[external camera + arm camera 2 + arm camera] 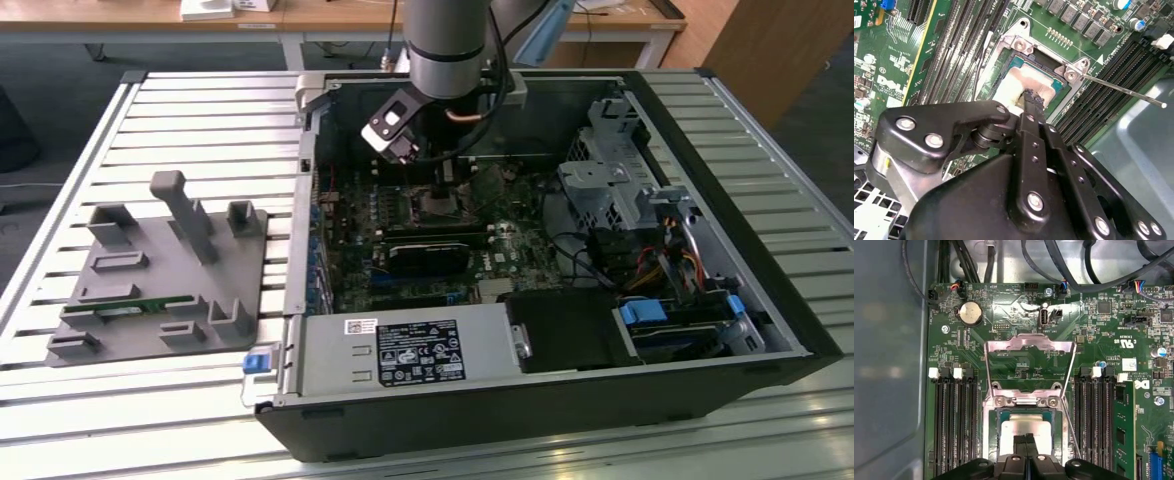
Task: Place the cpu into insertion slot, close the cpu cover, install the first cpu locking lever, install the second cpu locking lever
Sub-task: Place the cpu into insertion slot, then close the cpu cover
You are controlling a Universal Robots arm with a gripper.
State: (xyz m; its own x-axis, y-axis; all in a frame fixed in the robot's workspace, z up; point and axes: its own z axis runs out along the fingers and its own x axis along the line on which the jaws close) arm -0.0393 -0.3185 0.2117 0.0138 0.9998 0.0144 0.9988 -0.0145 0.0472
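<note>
Your silvery square cpu [1008, 436] sits in the black-rimmed insertion slot [1026, 413] under the gripper [1027, 438], its fingers [1020, 446] pressed together; the silver-frame cpu cover [1029, 344] and wire lever [1124, 91] lie open.

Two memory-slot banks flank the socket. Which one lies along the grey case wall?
The bank with the coin battery beyond its end; the other bank runs beside the green card.

Grey fixture block [160, 272] on slatted table [200, 108], beside open black computer case [534, 412]
</note>
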